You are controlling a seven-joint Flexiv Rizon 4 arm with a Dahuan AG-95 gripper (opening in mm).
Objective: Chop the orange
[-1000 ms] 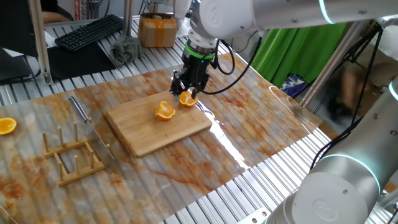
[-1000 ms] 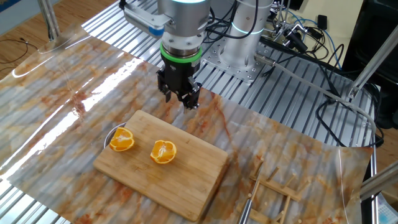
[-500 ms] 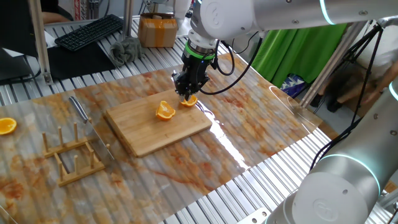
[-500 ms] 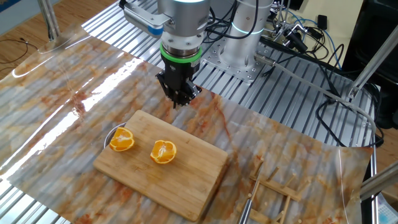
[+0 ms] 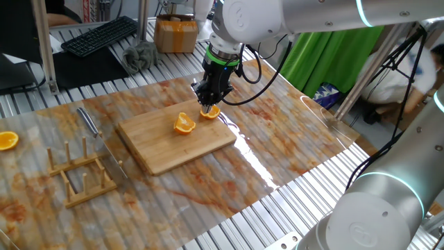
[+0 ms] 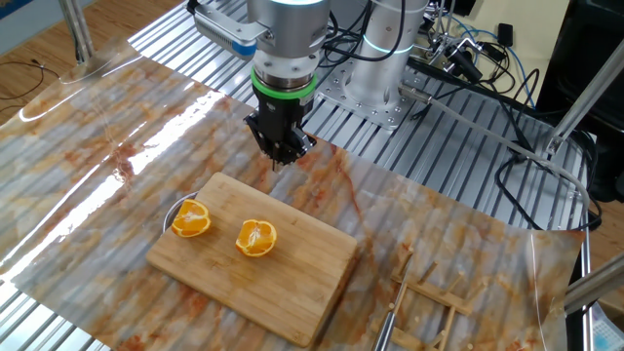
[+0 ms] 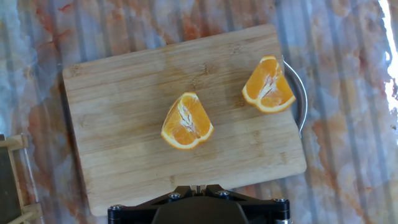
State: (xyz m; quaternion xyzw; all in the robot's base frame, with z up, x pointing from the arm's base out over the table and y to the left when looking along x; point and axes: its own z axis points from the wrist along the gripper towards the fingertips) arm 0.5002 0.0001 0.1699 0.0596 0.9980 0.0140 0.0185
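Note:
The orange lies as two wedge-shaped pieces, flesh up, on the wooden board (image 5: 166, 149). One piece (image 5: 184, 123) (image 6: 256, 238) (image 7: 186, 121) rests near the board's middle. The other (image 5: 209, 112) (image 6: 190, 219) (image 7: 267, 85) sits at a corner. My gripper (image 5: 207, 105) (image 6: 279, 161) (image 7: 198, 186) hangs above the board's front edge, clear of both pieces. Its fingers are pressed together and hold nothing.
A knife (image 5: 88, 122) lies on the marbled mat left of the board, beside a wooden rack (image 5: 80, 177) (image 6: 434, 302). Another orange half (image 5: 7, 141) sits at the far left edge. A keyboard (image 5: 100, 35) and a grey cloth (image 5: 141, 54) lie behind.
The jaws stood open a second ago and have closed on nothing. The hand has stayed almost in the same place above the board's edge.

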